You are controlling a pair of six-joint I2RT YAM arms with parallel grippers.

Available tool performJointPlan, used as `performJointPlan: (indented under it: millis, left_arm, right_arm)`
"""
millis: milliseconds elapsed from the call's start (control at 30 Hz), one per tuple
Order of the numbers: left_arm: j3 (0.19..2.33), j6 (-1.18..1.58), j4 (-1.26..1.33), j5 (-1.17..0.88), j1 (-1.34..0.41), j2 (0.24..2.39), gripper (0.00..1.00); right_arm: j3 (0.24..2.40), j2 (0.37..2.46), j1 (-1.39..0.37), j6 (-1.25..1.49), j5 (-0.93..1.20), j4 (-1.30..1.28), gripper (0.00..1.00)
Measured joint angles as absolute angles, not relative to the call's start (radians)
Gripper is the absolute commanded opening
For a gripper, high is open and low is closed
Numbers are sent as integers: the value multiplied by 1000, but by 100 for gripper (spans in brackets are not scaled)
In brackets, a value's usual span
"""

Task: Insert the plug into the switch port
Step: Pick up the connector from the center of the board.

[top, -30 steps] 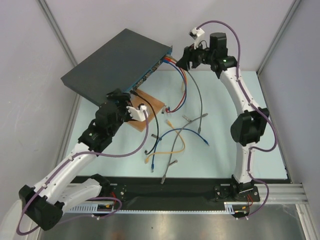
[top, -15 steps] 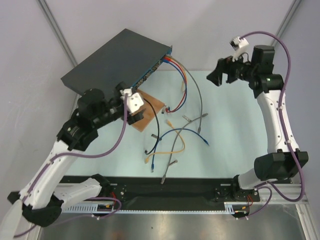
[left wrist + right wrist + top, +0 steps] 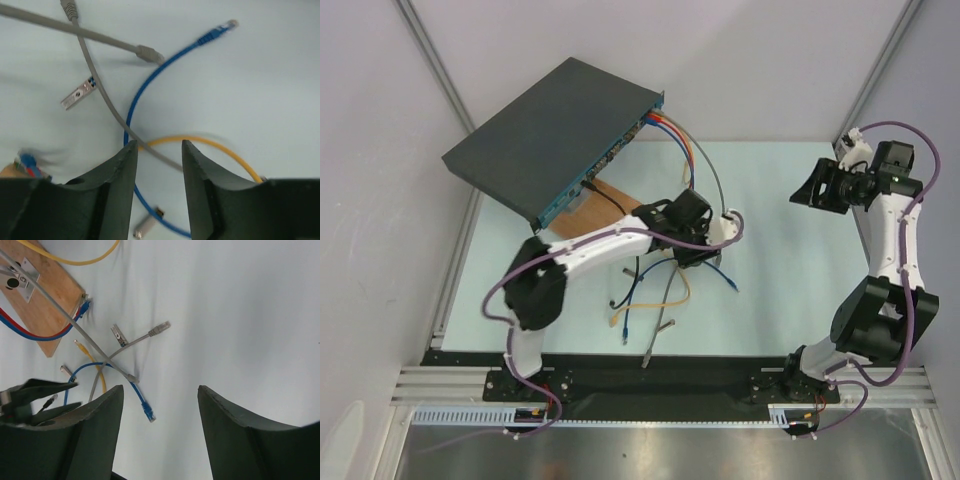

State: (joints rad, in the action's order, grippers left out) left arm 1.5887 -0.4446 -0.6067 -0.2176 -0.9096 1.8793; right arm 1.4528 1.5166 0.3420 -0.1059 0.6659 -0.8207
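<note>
Now both my pairs of jaws have quit the switch [image 3: 550,130]. A second ago my left jaws [image 3: 158,145] hung close against the near end of its blue front face [image 3: 603,160], and my right jaws [image 3: 160,390] sat at the far end of that face, by the plugged-in cables [image 3: 672,140]. Since then my left arm has swung out in front of the switch, and my right arm has drawn well away from it to the side. The switch itself has not stirred: it lies flat side up, with the wooden board [image 3: 617,203] just in front of its blue face. My left jaws stand parted with nothing between them. They are above a yellow cable [image 3: 220,147] that crosses other loose cables on the tabletop [image 3: 780,300] in front of the switch. A blue plug [image 3: 216,31] and a grey plug [image 3: 148,52] lie loose just beyond them. My right jaws are spread wide and empty too. I take this to mean I have turned from the ports to fetching. No plug is in hand, so the insertion has not begun. I reckon the left jaws must next come down on one loose plug, though I cannot tell which one is meant. The cables overlap, so I could snag a neighbour along with it.
</note>
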Motion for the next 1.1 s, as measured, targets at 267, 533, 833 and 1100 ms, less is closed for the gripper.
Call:
performJointPlan:
  millis: [267, 533, 833, 1100]
  left_arm:
    - [1717, -410, -507, -72, -916, 2134, 43]
    - [1744, -419, -416, 37, -908, 2216, 44]
    - [1736, -415, -417, 38, -887, 2254, 6]
    - [1645, -419, -585, 14, -875, 2021, 0]
  right_arm:
    - [1429, 1505, 398, -136, 723, -855, 65]
    - [1429, 1497, 459, -155, 775, -871, 65]
    - [1430, 1497, 462, -152, 826, -873, 61]
    - [1431, 1496, 459, -63, 893, -805, 57]
